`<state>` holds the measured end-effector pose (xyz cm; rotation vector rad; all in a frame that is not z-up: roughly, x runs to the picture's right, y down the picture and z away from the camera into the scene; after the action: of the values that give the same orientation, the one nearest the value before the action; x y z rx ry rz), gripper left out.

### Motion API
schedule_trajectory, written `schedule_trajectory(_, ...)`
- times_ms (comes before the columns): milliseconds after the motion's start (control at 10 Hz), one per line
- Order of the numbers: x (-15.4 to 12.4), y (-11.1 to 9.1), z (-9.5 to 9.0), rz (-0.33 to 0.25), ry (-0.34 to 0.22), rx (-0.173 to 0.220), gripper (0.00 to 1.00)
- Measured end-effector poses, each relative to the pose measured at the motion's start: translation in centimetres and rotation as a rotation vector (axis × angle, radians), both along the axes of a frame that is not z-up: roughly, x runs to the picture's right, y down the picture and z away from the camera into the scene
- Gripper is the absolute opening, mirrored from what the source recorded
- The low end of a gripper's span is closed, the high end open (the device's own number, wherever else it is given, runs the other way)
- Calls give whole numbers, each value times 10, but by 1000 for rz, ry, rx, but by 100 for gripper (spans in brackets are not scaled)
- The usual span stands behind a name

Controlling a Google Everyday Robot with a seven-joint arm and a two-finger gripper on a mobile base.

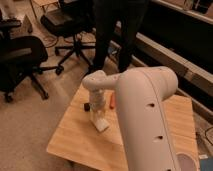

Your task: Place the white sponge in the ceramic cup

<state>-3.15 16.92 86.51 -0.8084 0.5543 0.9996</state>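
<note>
Well inside the table (70, 142) edges, the claw (98, 116) pinches the white sponge (102, 125).

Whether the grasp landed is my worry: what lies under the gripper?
The white sponge lies on the wooden table right under the gripper, which is shut on it. The part of the sponge inside the grip is hidden, as is the table beneath.

Wooden table (75, 142), white sponge (102, 125) lying mid-table, my gripper (98, 119) pinched on it, black gadget (87, 106) and orange item (113, 101) just beyond.
</note>
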Motion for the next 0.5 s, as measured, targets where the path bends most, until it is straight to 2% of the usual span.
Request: schedule_trajectory(500,12,-30,-30,76,52,66,0)
